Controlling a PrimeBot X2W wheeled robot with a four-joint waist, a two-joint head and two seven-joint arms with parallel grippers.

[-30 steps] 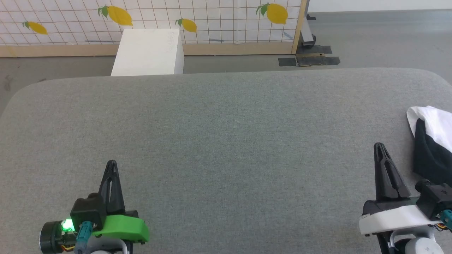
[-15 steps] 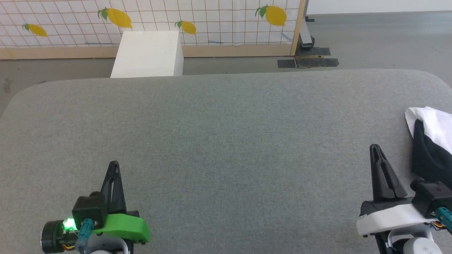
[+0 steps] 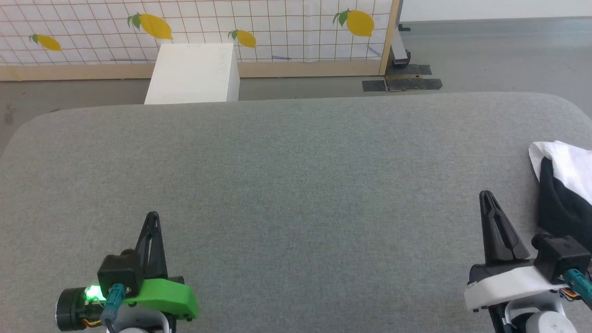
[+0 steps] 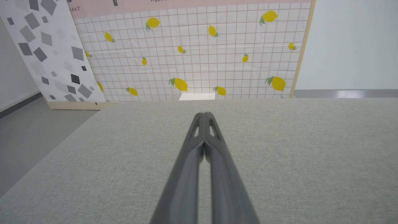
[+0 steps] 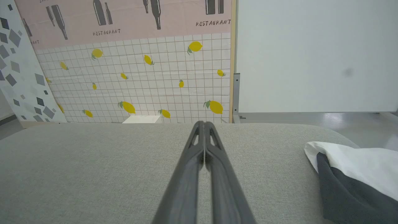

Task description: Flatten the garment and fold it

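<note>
Grippers both pinched fully closed, empty. Right gripper [image 3: 484, 195] has its two fingers [image 5: 189, 168] meeting at the tips, nothing between them, hanging over the table's [image 3: 296, 185] near right corner; the tips are held well clear above the table. Left gripper [image 3: 152, 216] same: tips together, nothing held, over the table's near left part. Garment [image 3: 566, 169] sits bunched at the table's right edge, white body on top, black sleeve spilling toward the near side, partly cut off by the head view's border, so full extent unknown. Strip of bare table separates it from the right gripper, no contact. Table's middle is bare grey fabric, room to spread. Beyond the table's far edge: white box [image 3: 194, 69] and lemon-print panel [image 3: 277, 27], not relevant. Step, as I read it: very start, flattening not begun, nothing grasped. Next move calls for the right gripper to open, reach toward the table's right edge, pinch a visible white edge of the garment and drag it to the table's middle; left gripper joins after for spreading. Risks: pinching several layers at once in that heap, or cloth sliding off the table's right edge.
</note>
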